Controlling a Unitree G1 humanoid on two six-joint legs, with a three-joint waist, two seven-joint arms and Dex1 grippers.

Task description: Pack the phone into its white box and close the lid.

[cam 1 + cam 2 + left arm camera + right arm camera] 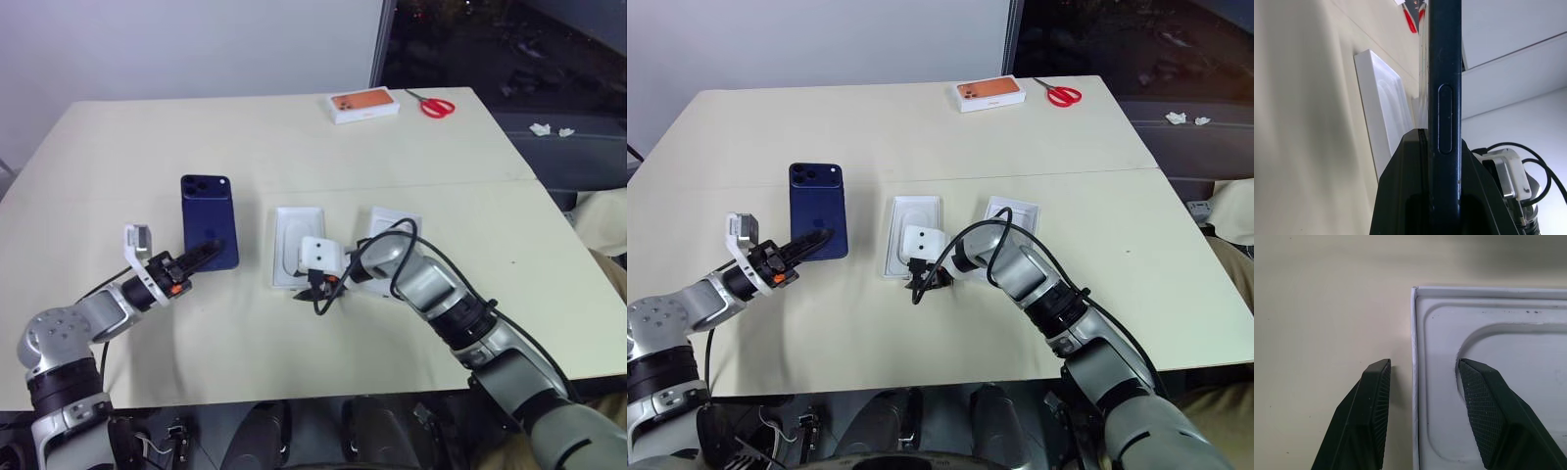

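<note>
The left gripper (201,257) pinches the phone (208,221) flat by its left edge, left of the white box (297,245), whose near wall the right gripper's (1420,382) open fingers straddle, apparently to steady it.

Left gripper (201,257) points level, jaws clamped tight. Right gripper (1422,406) angles downward from a bent wrist, jaws parted.
</note>
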